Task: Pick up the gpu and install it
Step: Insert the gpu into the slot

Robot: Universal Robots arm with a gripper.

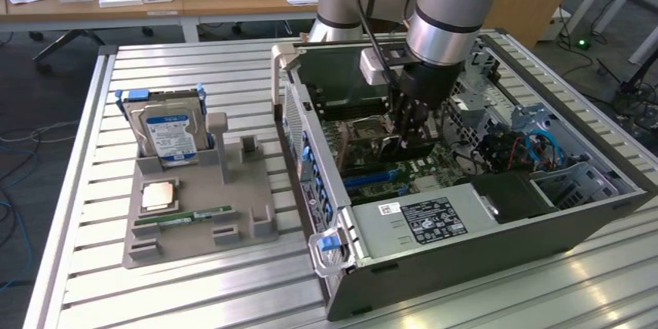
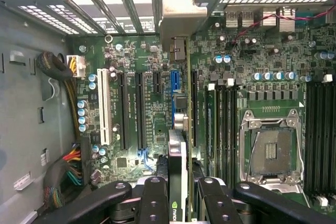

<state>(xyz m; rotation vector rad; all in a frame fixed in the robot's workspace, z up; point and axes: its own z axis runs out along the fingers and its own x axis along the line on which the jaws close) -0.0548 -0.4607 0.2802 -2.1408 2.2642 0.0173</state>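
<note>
The gpu (image 2: 177,153) appears edge-on in the wrist view, a thin card with a green logo near my fingers and its silver end bracket (image 2: 181,17) reaching the case's rear slot openings. My gripper (image 2: 181,208) is shut on it, one black finger (image 2: 152,200) on each side. The card hangs over the motherboard (image 2: 152,108), in line with the blue expansion slot (image 2: 174,85). In the exterior view my gripper (image 1: 411,140) reaches down inside the open computer case (image 1: 452,221), with the gpu (image 1: 403,148) just above the board.
A grey holder (image 1: 196,206) at the exterior view's left carries a blue-labelled hard drive (image 1: 169,136), a CPU chip (image 1: 157,196) and a RAM stick (image 1: 183,217). Inside the case are a CPU socket (image 2: 270,148), RAM slots (image 2: 223,129), cable bundles (image 2: 65,171) and case walls close around.
</note>
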